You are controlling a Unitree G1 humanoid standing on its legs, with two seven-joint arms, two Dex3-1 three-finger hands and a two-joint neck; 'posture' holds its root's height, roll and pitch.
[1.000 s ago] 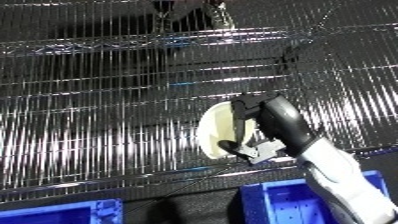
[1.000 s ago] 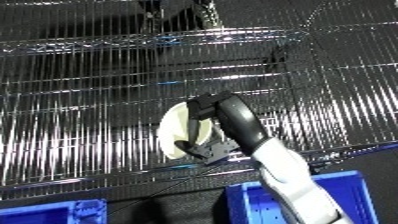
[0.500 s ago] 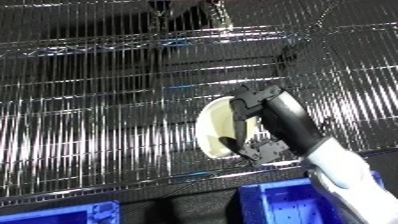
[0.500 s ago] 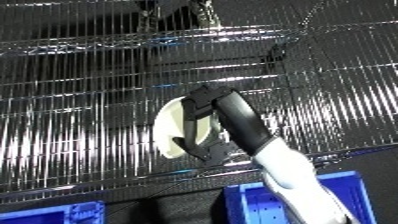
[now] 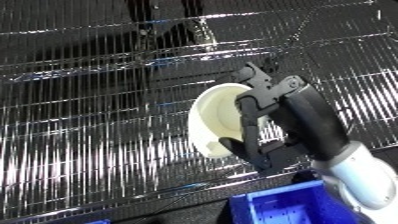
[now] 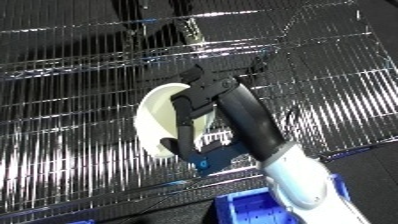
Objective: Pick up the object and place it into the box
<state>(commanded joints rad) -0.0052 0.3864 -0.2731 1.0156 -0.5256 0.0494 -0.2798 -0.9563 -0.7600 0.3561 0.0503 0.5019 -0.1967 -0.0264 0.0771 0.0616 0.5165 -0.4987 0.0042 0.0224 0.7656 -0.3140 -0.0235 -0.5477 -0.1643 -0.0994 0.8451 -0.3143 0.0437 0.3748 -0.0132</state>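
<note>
- Right hand (image 5: 289,117): black, fingers and thumb curled round the rim of a bowl, gripping it; white and silver forearm (image 6: 298,175) runs down to the lower right edge.
- Bowl (image 5: 211,120): white, round, held on edge with its hollow facing the hand; fingers cross its right side, thumb sits at its lower rim. It is in front of the wire shelf; whether it touches the wires cannot be told.
- Wire shelf (image 5: 89,125): shiny metal grid filling most of the view, with a raised rail (image 5: 107,30) across the back.
- Bin (image 5: 284,205): blue plastic, only a corner showing at the bottom edge, below the shelf front and beside the forearm; nothing can be seen of its contents.
- Left hand: not seen.
</note>
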